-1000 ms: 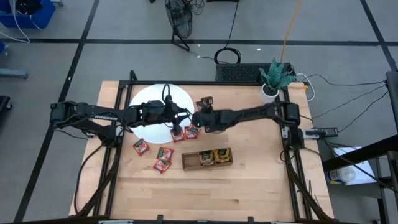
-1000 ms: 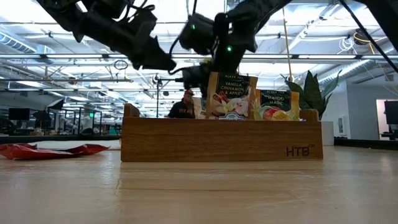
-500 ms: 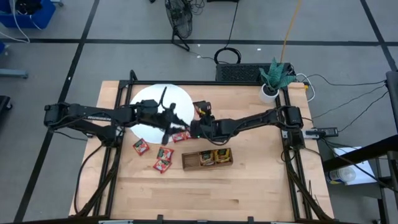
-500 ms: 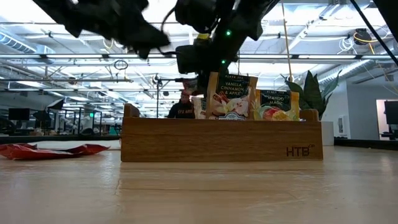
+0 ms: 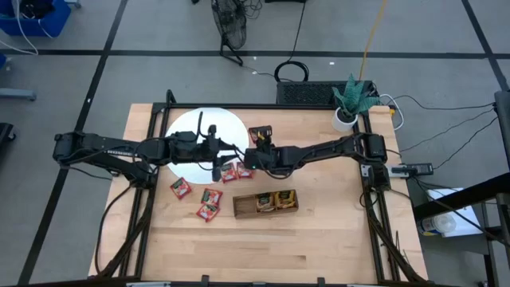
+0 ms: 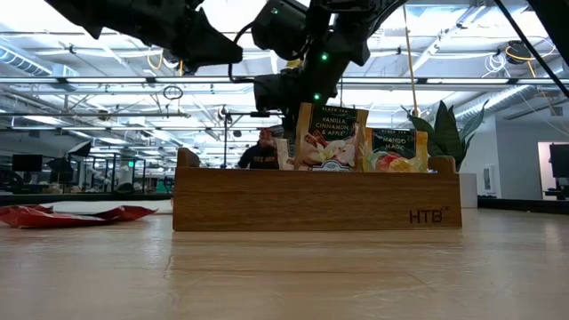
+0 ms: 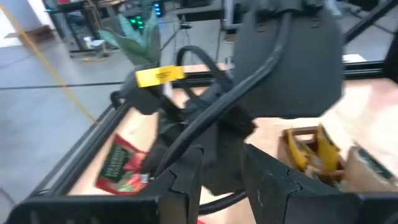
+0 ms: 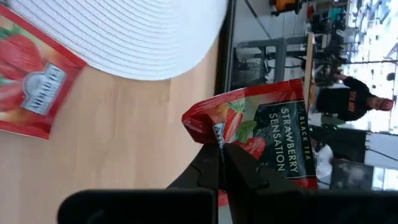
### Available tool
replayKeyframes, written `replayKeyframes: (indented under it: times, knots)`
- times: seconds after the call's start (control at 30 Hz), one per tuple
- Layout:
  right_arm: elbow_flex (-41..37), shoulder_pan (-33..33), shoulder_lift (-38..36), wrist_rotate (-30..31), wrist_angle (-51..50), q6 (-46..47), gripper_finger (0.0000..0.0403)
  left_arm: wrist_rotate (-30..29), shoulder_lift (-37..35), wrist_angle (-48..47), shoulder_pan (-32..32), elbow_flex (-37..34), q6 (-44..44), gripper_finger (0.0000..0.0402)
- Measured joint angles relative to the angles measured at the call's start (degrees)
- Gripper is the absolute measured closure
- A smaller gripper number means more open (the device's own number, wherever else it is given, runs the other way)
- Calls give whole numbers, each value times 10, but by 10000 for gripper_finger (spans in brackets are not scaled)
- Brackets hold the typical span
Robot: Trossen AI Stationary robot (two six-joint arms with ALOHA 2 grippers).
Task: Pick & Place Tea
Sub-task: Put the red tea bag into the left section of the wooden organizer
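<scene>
My right gripper (image 8: pixel 221 149) is shut on a red strawberry tea sachet (image 8: pixel 273 134). In the high view that sachet (image 5: pixel 260 135) sits just right of the white disc (image 5: pixel 203 131). My left gripper (image 7: pixel 222 152) is open and holds nothing. It hovers at the disc's near-right edge (image 5: pixel 215 159), facing the right arm. Several red sachets lie flat on the table: two by the grippers (image 5: pixel 235 171) and three farther left (image 5: pixel 181 188). The wooden tray (image 5: pixel 265 203) holds upright sachets (image 6: pixel 331 138). My right gripper pinches the red sachet between its two fingers (image 8: pixel 239 168) at one edge (image 8: pixel 225 138). The sachet is lifted clear of the table and stands out beyond the fingertips, its printed face toward the wrist camera.
A potted plant (image 5: pixel 351 100) stands at the table's far right corner. One red sachet (image 8: pixel 31 81) lies partly on the disc's rim (image 8: pixel 155 62). The tray's left compartment (image 5: pixel 243 206) shows bare wood. Bare table spreads along the near edge (image 5: pixel 271 247).
My left gripper has risen, still near the sachets by the disc. My right gripper, still shut on the red sachet, has risen slightly.
</scene>
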Motion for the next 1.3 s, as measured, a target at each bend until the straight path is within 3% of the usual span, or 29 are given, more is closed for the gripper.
replayKeyframes:
  times: [0.13, 0.3, 0.4, 0.6, 0.7, 0.8, 0.9, 1.03, 1.3]
  knots:
    - [0, 1, 0, -23, -3, 12, 403, 9, 1, -8, -2, 0, -4, 286]
    - [0, -1, 0, -24, -30, 24, 403, 147, -7, -35, -22, 0, 48, 286]
    - [0, -4, 1, -23, -59, 44, 403, 175, -22, -61, -34, 0, 73, 286]
    - [0, -4, 1, -23, -129, 88, 403, 60, -99, -152, -35, 0, 91, 286]
    - [0, -4, 1, -23, -156, 111, 403, 38, -139, -150, -37, 1, 90, 286]
    - [0, 2, 1, -21, -154, 101, 403, -43, -152, -133, -28, 2, 66, 286]
    - [0, 17, 1, -20, -118, 36, 403, -90, -136, -122, -5, 2, 15, 286]
    - [-38, 33, 1, -18, 14, -125, 403, -56, -87, -101, 33, 2, -63, 286]
    - [-167, 51, 2, 69, 426, -471, 403, -34, 2, -73, 70, 1, -106, 286]
